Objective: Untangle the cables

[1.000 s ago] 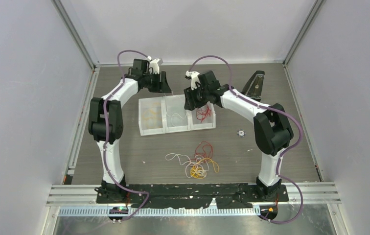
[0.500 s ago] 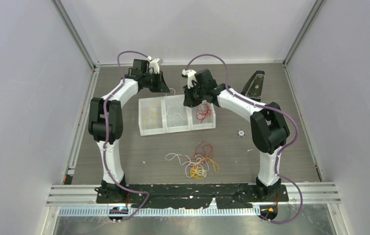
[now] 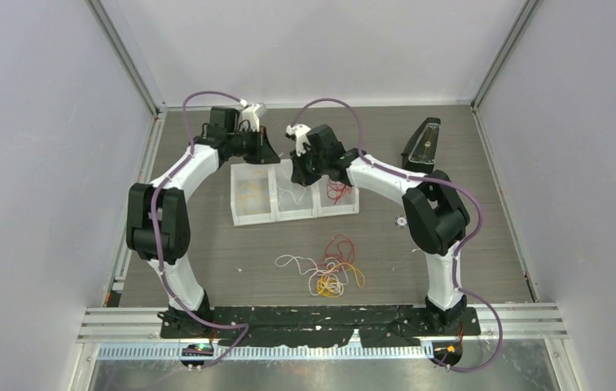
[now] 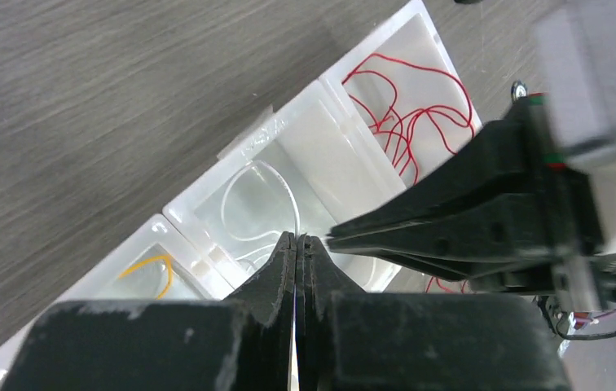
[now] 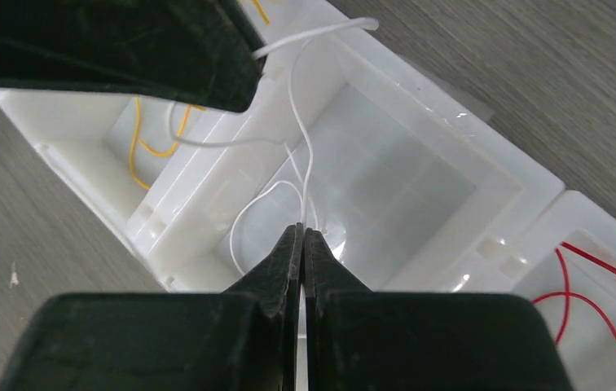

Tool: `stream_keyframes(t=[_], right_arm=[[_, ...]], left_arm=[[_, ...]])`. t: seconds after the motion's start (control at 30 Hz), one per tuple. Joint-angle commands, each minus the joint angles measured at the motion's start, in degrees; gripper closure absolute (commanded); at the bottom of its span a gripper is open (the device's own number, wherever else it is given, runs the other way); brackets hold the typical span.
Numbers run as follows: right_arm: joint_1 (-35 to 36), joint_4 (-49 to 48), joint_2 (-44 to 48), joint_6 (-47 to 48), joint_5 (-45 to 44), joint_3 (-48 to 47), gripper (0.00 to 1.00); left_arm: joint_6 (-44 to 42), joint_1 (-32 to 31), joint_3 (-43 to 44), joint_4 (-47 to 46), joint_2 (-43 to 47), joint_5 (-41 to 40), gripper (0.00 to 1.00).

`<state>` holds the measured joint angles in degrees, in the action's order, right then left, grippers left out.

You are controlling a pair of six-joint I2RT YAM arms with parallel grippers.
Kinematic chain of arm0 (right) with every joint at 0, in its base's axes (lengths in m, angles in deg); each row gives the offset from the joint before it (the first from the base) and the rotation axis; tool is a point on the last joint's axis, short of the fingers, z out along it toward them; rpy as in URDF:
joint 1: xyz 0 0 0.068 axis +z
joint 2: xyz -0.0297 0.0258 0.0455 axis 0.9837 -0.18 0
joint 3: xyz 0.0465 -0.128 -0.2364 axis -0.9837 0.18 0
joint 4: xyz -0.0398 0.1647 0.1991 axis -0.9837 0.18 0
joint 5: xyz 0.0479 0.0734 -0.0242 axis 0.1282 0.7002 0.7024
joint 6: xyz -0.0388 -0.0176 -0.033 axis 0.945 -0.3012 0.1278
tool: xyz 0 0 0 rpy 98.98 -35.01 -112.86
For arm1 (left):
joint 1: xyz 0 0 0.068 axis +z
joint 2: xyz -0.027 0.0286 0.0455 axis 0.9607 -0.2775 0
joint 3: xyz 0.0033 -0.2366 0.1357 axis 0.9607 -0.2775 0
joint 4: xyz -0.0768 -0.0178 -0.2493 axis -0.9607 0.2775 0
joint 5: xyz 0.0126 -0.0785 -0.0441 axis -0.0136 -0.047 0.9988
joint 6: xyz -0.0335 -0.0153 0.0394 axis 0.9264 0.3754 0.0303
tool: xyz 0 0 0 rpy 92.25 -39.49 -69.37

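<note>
A loose tangle of red, white and yellow cables (image 3: 333, 273) lies on the table in front of the arms. Behind it stands a white three-compartment tray (image 3: 236, 218) holding yellow cable (image 4: 154, 269) on the left, white in the middle and red cables (image 4: 419, 114) on the right. My right gripper is over the middle compartment, and my left gripper (image 4: 297, 238) (image 3: 280, 160) is a little way off, higher up by the tray's back edge. Both are shut on one white cable (image 5: 308, 155), which runs from the right fingertips up to the left ones and ends just past them.
A black wedge-shaped object (image 3: 424, 142) stands at the back right. A small round metal piece (image 3: 402, 221) lies to the right of the tray. Grey walls and aluminium rails close the table in on three sides.
Both grippers went from open to shut. The right gripper moved slightly left over the middle compartment, and the left gripper rose a little.
</note>
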<state>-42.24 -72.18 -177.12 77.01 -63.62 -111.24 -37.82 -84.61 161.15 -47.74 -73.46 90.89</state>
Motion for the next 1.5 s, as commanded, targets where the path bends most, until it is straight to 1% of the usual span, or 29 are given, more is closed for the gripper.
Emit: stream_keyframes(t=[0.0,0.1,0.2,0.33,0.4,0.43,0.47,0.53,0.6,0.7,0.93,1.0,1.03,1.17,1.23,1.37,1.47], right_arm=[[1.61,-6.56,-2.61,-1.25,-5.51,-0.92,0.95],[2.43,-8.69,-3.58,-0.98,-9.16,-0.12,0.95],[2.85,-9.12,-4.62,-1.17,-10.47,0.22,0.95],[2.94,-8.02,-3.83,-1.6,-10.81,1.0,0.94],[2.95,-7.23,-2.79,-1.99,-10.16,1.15,0.89],[2.96,-6.66,-1.88,-2.27,-9.64,1.1,0.82],[2.96,-6.44,-1.38,-2.66,-9.41,1.12,0.79],[2.96,-5.77,0.42,-3.21,-8.69,1.28,0.65],[2.99,-4.95,2.14,-3.52,-7.86,1.12,0.59],[2.96,-3.88,4.84,-3.53,-7.56,1.05,0.56],[2.19,0.21,11.41,-3.96,-7.08,1.79,0.47],[1.16,1.8,13.81,-4.53,-6.82,2.59,0.4],[0.11,2.36,14.6,-4.73,-6.59,2.96,0.34],[-4.69,6.13,19.44,-6.15,-4.07,4.94,0.23],[-7.24,7.78,22.78,-6.44,-2.84,5.99,0.2],[-12.24,10.56,27.49,-6.13,-1.22,7.87,0.19],[-14.1,11.92,30.19,-5.24,-0.87,9.42,0.18]], left_arm=[[-1.5,0.17,-3.98,-0.9,2.95,2.27,1.0],[-1.45,0.05,-5.59,-1.15,2.85,2.4,1.0],[-1.56,0.08,-6.03,-1.26,2.5,2.48,1.0],[-2.09,0.09,-6.09,-1.09,2.04,2.21,1.0],[-2.39,0.03,-6.04,-0.89,1.92,1.97,1.0],[-2.53,0.08,-6.0,-0.85,1.83,1.69,1.0],[-2.59,0.09,-5.96,-0.86,1.81,1.38,1.0],[-2.87,0.09,-6.01,-0.87,1.92,1.15,1.0],[-2.95,0.09,-5.93,-0.82,1.89,0.61,1.0],[-3.1,-0.09,-5.75,-0.87,1.78,-0.4,1.0],[-3.88,-0.52,-4.92,-0.89,1.62,-1.58,1.0],[-5.35,-1.61,-4.86,-0.54,2.15,-2.08,1.0],[-5.92,-2.19,-4.8,-0.43,2.41,-2.57,1.0],[-7.14,-4.96,-3.2,1.43,1.18,-4.35,1.0],[-7.88,-6.43,-2.48,1.78,0.02,-5.73,1.0],[-8.81,-9.55,-0.05,2.8,-2.93,-10.77,1.0],[-8.72,-11.56,3.19,4.24,-6.32,-15.29,1.0]])
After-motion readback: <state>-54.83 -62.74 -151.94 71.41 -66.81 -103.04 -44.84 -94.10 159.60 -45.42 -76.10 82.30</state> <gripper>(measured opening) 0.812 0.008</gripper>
